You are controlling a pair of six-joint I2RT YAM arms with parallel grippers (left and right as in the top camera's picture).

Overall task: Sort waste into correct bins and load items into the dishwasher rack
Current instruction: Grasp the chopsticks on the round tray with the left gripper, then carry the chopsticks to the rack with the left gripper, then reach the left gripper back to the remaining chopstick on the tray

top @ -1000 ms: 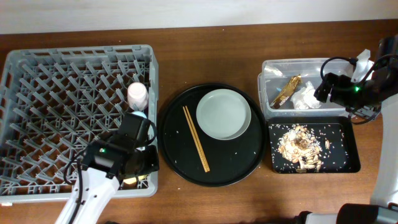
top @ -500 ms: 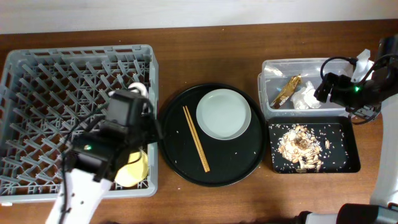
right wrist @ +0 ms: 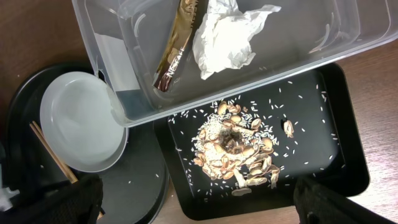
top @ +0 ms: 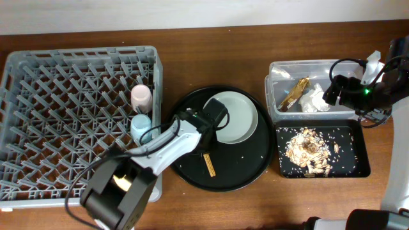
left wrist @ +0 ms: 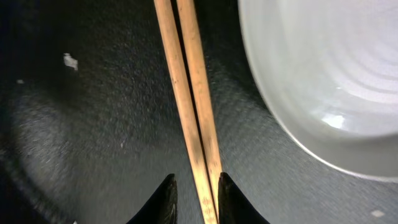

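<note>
Straddling the chopsticks (left wrist: 189,112) with left gripper (left wrist: 197,198) jaws spread, you are risking an off-centre pinch catching one stick only; right gripper (right wrist: 199,202) jaws are hanging spread.

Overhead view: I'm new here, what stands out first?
The big grey rack fills the left. At centre the left gripper straddles the chopsticks beside the plate on a round black tray. At right, food scraps litter a shallow black tray.
</note>
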